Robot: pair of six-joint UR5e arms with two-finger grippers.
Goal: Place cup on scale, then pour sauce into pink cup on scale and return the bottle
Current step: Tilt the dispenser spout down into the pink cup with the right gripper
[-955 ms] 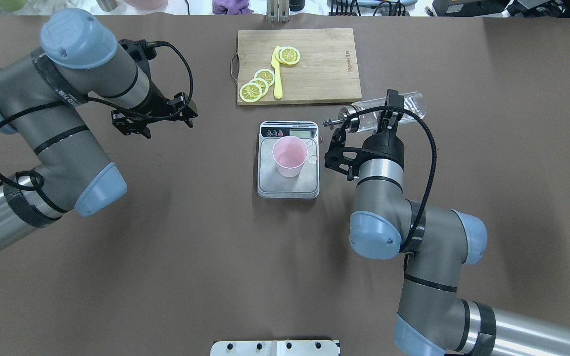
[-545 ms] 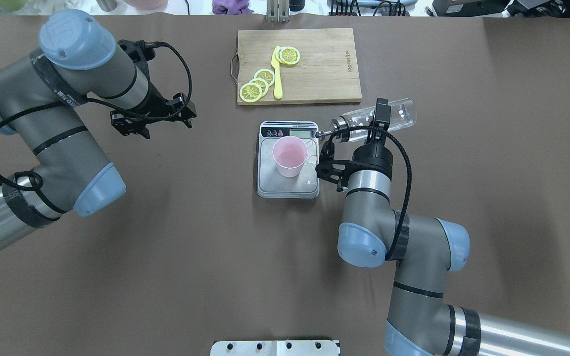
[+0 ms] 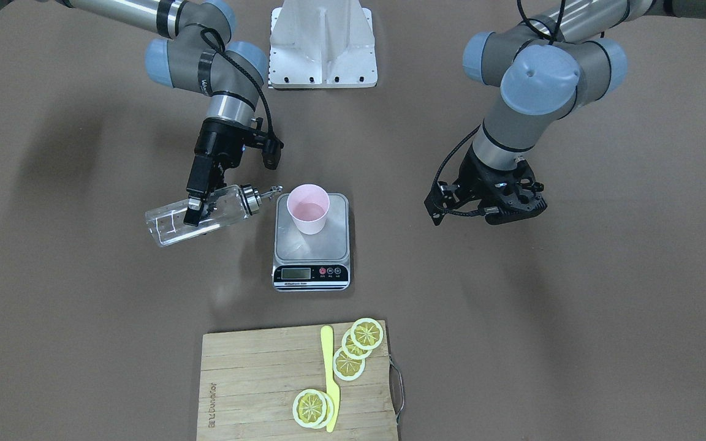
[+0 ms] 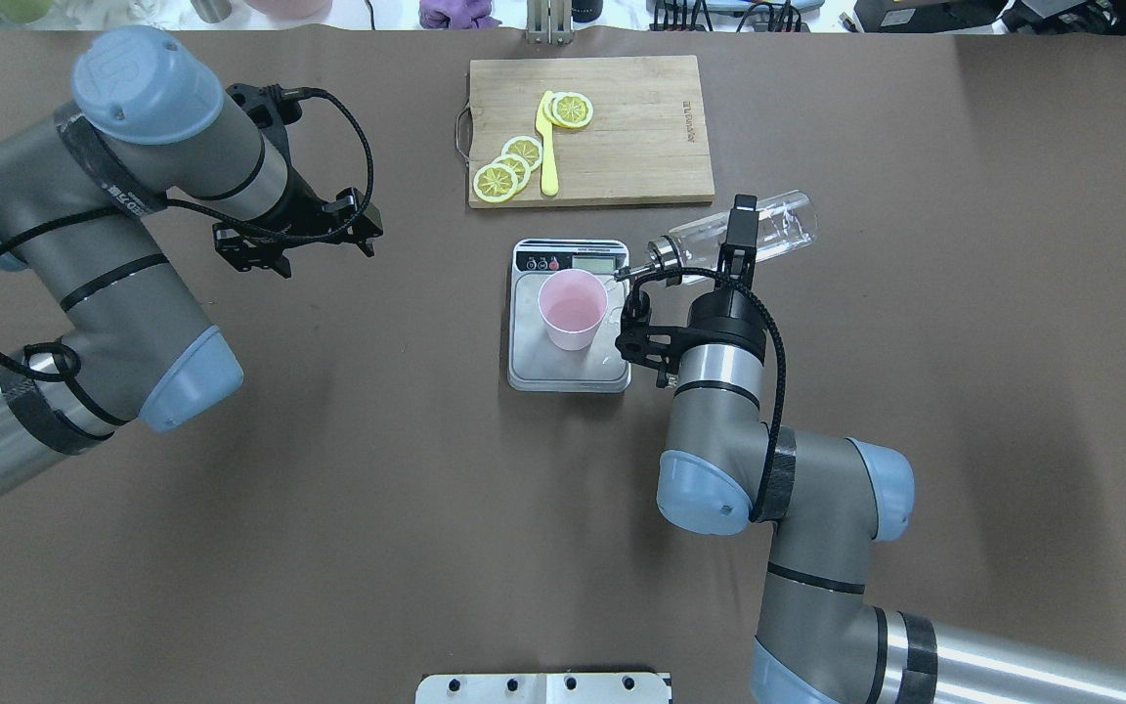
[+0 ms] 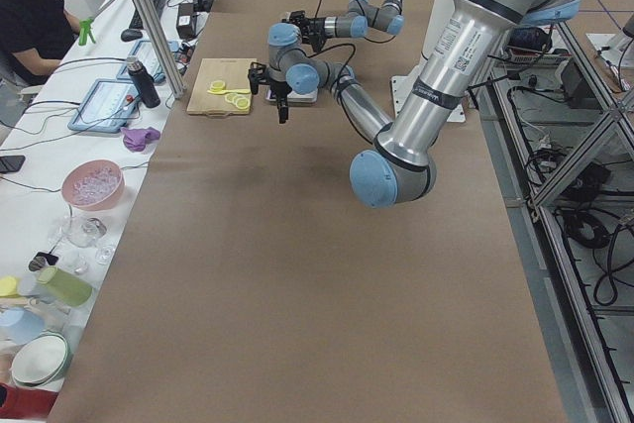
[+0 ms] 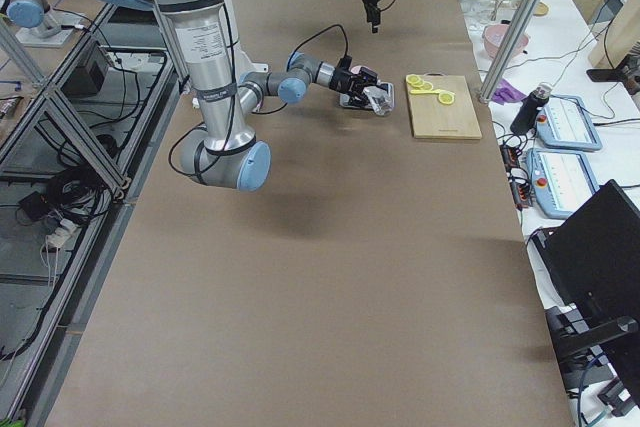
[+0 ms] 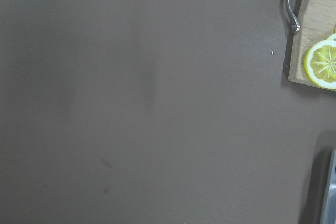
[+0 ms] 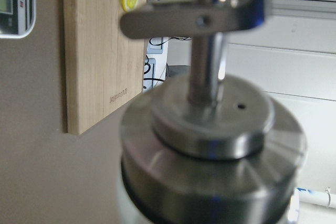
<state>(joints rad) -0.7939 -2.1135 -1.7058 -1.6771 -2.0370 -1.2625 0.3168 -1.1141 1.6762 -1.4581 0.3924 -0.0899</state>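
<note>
The pink cup (image 4: 573,308) stands upright on the scale (image 4: 532,364), also shown in the front view with the cup (image 3: 308,208) on the steel plate (image 3: 330,246). My right gripper (image 4: 741,235) is shut on the clear glass bottle (image 4: 780,223), which lies nearly level with its silver spout (image 4: 636,272) pointing at the cup, just right of its rim. No stream shows. The spout cap (image 8: 210,145) fills the right wrist view. My left gripper (image 4: 294,240) hangs empty and open over bare table, far left of the scale.
A wooden cutting board (image 4: 631,127) with lemon slices (image 4: 509,166) and a yellow knife (image 4: 548,147) lies behind the scale. Its corner (image 7: 315,24) shows in the left wrist view. The robot's white base plate (image 4: 543,687) is at the near edge. A person (image 5: 30,17) sits beyond the far edge.
My right arm has carried the bottle left, bringing the spout from right of the scale to over its back right corner beside the cup. The left arm drifted slightly left.
</note>
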